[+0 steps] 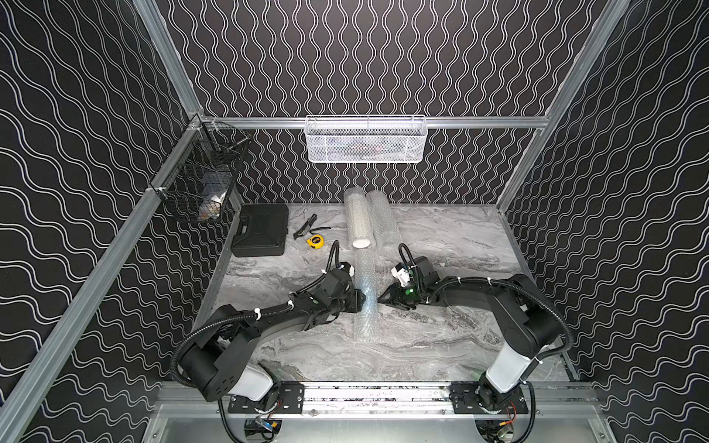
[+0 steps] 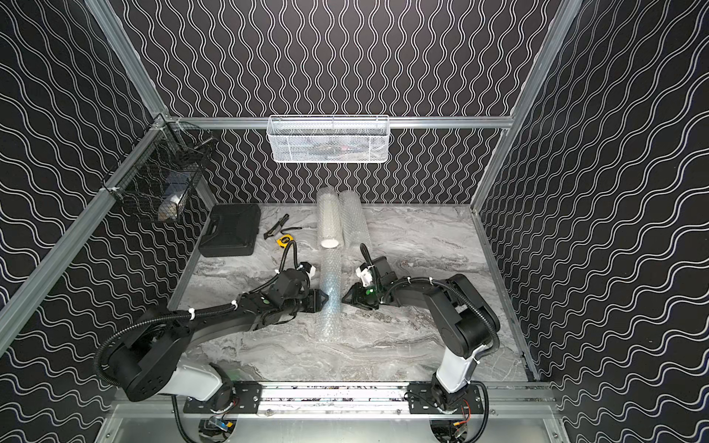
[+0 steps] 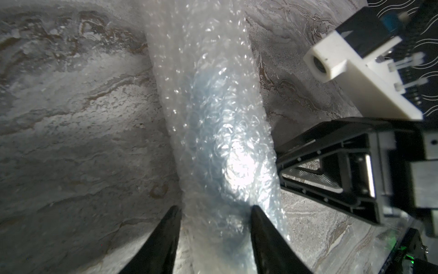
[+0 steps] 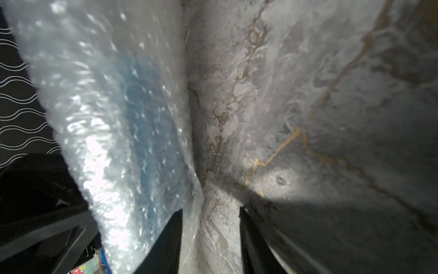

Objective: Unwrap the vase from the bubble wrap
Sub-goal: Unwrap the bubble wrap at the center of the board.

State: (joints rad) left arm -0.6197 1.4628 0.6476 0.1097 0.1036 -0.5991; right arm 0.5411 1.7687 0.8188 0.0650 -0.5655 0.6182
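Left wrist view: the left gripper (image 3: pixel 214 210) is clamped across the bubble wrap (image 3: pixel 213 71), a long rolled tube. The vase (image 3: pixel 208 99) is only a bluish blur inside it.

Right wrist view: the right gripper (image 4: pixel 211 211) stands with its jaws apart at the tube's loose lower edge. It seems to pinch nothing yet.

In both top views the tube lies flat on the table (image 1: pixel 460 345), midway between the two arms, with a gripper at each side. No layer is peeled back, so I judge the unwrapping barely begun: the edge must be caught and the whole sheet unrolled.
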